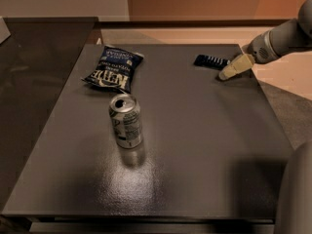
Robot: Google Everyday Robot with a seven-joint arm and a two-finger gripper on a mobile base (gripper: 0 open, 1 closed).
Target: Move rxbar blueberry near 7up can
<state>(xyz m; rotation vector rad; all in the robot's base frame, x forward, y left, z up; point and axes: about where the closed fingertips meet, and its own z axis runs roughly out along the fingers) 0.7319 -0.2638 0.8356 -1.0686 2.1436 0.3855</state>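
Note:
The rxbar blueberry (210,61) is a small flat dark bar with white lettering, lying near the far right edge of the dark table (195,145). The 7up can (126,120) stands upright left of the table's centre, silvery with printed text and a pull-tab top. My gripper (228,72) reaches in from the upper right on a grey arm; its cream fingers (235,66) point down-left, with the tips just right of the bar and low over the table. The bar lies free on the table, far from the can.
A crinkled dark-blue chip bag (113,68) lies behind the can at the far left. A darker counter (34,72) adjoins the table on the left. A grey rounded part of the robot (297,194) fills the lower right corner.

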